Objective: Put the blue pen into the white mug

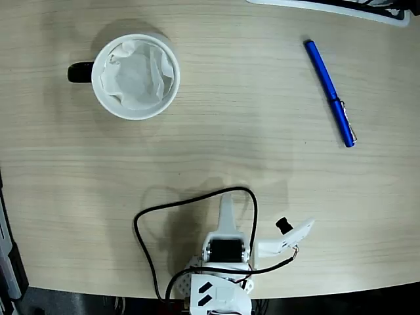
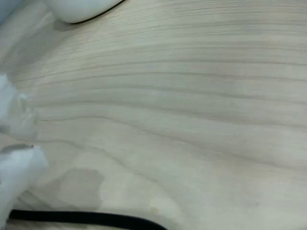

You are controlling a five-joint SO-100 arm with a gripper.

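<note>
Item count, tabletop

One blue pen (image 1: 329, 92) with one metal clip; one white mug (image 1: 136, 77) with one black handle (image 1: 80, 72) and one crumpled white paper lining (image 1: 138, 73); one wooden table (image 1: 216, 151); one white robot arm (image 1: 226, 262) carrying one gripper (image 1: 226, 205); one black cable (image 1: 197, 200) looping at the arm. At the top right edge of the fixed view, one white-edged object (image 1: 341, 8), only partly visible, kind undetermined.
</note>
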